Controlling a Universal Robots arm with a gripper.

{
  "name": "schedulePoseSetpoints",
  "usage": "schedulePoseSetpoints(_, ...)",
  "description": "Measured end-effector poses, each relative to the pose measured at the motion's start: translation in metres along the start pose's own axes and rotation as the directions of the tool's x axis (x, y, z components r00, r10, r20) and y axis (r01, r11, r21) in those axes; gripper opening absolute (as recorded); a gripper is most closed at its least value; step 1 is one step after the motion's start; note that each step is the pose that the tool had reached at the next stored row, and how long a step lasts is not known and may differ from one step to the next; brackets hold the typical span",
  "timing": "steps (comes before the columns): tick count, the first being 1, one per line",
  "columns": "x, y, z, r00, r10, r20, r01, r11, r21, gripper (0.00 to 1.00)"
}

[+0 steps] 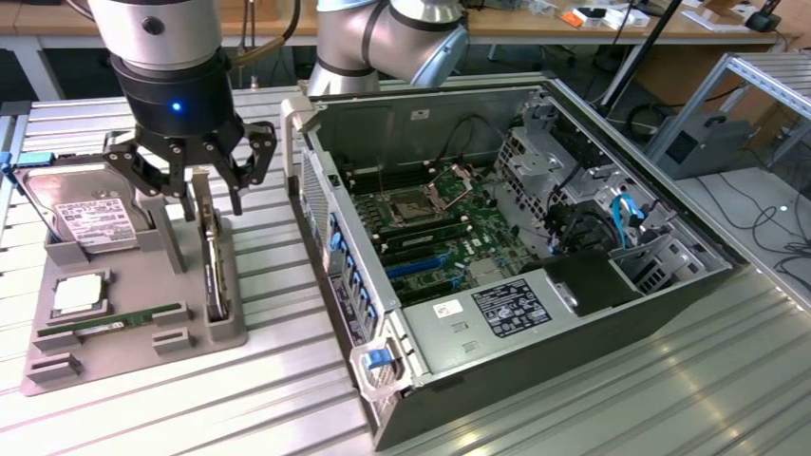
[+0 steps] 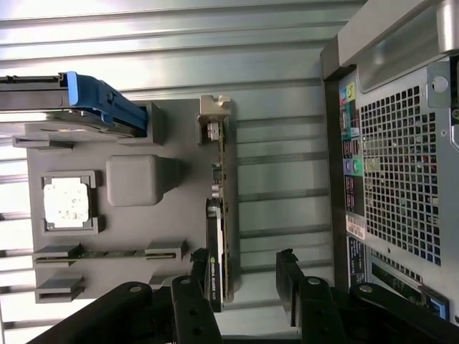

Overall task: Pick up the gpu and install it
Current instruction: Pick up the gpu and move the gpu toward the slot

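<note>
Slatted table (image 1: 254,404) holds grey tray (image 1: 127,347); released claw (image 1: 203,201) straddles edge-on gpu (image 1: 216,271), face hidden

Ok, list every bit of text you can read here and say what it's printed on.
No text here can be read with confidence.
hard drive, white label: print too small to read.
power supply, black label: too small to read.
white sticker beside it: too small to read.
gpu, lettering on its edge: blurred, unreadable.
computer case, rear stickers: too small to read.
</note>
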State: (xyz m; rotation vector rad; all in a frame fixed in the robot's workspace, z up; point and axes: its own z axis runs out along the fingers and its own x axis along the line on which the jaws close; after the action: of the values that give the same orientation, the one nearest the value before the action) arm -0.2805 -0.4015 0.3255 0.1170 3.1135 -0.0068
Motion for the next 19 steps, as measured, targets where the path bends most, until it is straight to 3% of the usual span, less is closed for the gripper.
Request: schedulePoseSetpoints(19,0.0002,0.0,0.0068,1.0,0.0,0.0,0.0,1.0,0.0,0.5)
